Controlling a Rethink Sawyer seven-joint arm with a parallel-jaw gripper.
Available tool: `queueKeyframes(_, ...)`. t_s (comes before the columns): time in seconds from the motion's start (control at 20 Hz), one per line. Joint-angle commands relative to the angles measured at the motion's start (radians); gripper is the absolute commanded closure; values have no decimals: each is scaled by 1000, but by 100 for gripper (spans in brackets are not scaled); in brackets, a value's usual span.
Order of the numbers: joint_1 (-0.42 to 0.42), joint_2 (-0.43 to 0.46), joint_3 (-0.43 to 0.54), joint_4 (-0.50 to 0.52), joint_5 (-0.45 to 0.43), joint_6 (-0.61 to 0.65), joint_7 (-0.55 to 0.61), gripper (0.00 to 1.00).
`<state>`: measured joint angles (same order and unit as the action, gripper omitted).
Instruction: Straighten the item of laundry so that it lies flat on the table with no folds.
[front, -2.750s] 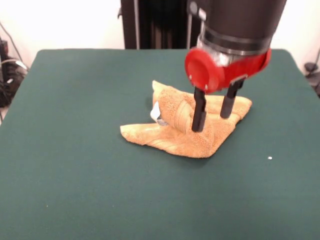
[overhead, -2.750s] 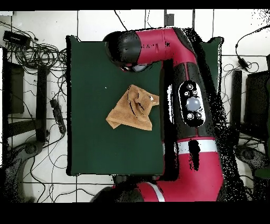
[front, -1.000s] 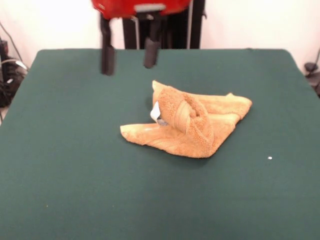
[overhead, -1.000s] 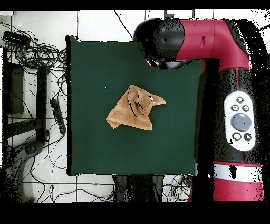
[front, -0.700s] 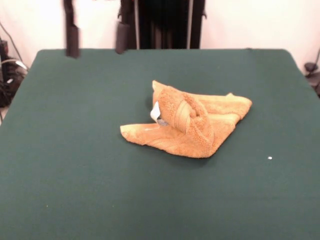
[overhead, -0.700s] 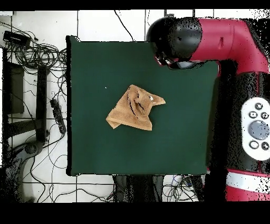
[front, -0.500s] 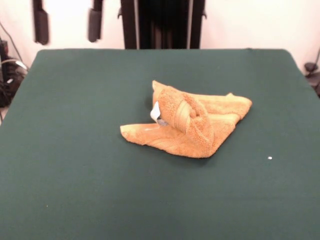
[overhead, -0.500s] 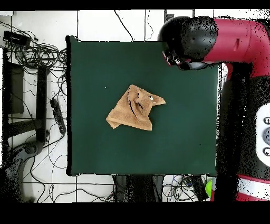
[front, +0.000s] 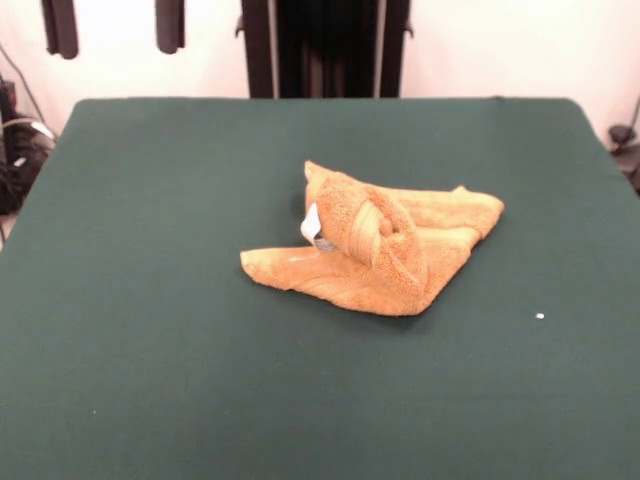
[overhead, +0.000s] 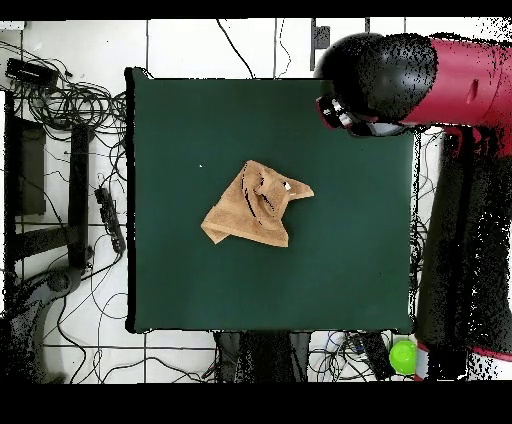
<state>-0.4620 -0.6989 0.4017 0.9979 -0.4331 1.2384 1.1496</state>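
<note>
The orange-tan terry towel (front: 375, 245) lies crumpled in a rough triangle near the middle of the dark green table (front: 150, 300), with a folded hump on top and a small white tag (front: 312, 228) at its left side. In the overhead view the towel (overhead: 256, 206) sits at the table's centre (overhead: 340, 270). My gripper (front: 113, 25) is open and empty, high above the table's far left corner; only its two dark fingertips (front: 60, 27) show at the top edge. In the overhead view the red and black arm (overhead: 400, 70) covers the table's upper right corner and partly hides the gripper.
A tiny white speck (front: 540, 317) lies on the cloth right of the towel. Cables and black gear (overhead: 60, 180) crowd the floor left of the table in the overhead view. A green object (overhead: 403, 356) sits on the floor at the lower right.
My gripper has risen and moved left in the front view, away from the table. In the overhead view the arm swung right. The towel has not moved.
</note>
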Motion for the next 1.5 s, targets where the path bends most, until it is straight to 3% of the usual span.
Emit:
queueKeyframes(0.05,8,2,109,278,55,-60,-187,0)
queueKeyframes(1.0,-2,-84,81,632,110,-373,30,0)
queueKeyframes(1.5,21,-75,46,761,138,-526,151,0)
